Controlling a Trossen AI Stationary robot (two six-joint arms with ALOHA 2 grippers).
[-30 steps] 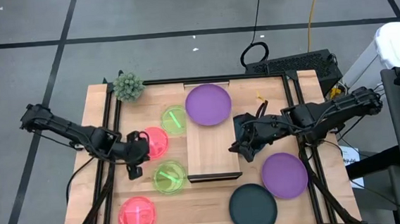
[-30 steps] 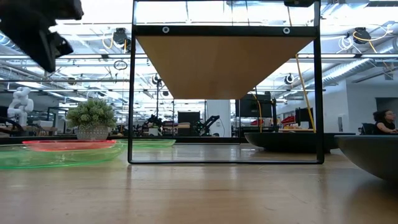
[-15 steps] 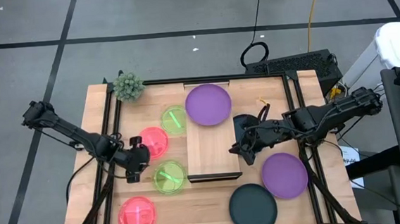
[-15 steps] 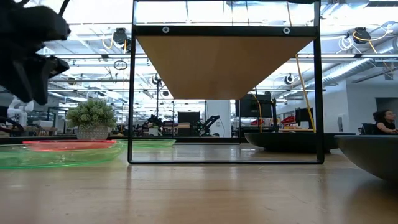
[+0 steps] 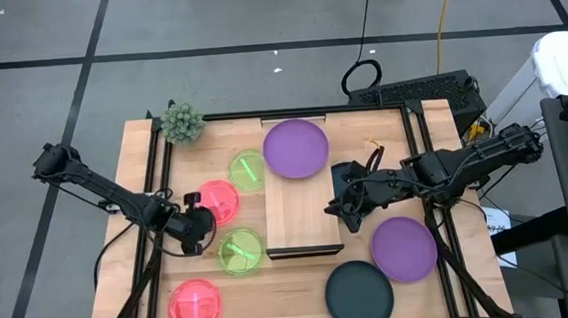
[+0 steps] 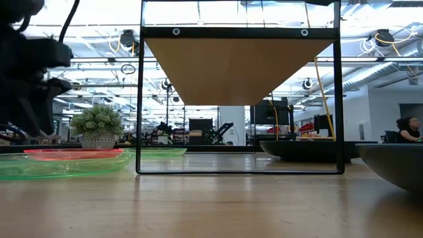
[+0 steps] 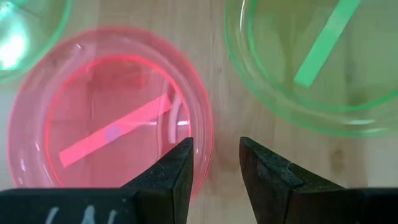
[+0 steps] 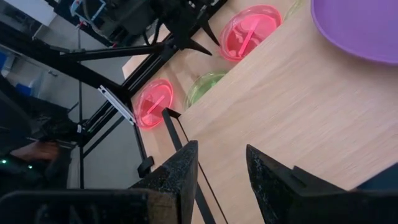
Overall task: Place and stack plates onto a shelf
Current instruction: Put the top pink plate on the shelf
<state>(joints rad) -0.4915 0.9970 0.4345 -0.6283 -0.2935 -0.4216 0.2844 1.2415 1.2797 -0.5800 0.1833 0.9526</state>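
Left gripper (image 7: pixel 214 163), fingers parted, hovers at pink plate (image 7: pixel 106 124) rim; right gripper (image 5: pixel 340 207) open beside shelf (image 5: pixel 303 210).

teal plate (image 5: pixel 359 296) | cut by bottom edge | high view

Shelf (image 6: pixel 238 66) is seen from below, carried on black frame legs. Pink plate (image 6: pixel 73 153) is behind green plate (image 6: pixel 59 165) at left. Dark arm (image 6: pixel 30 73) is blurred beside plant (image 6: pixel 98 125).
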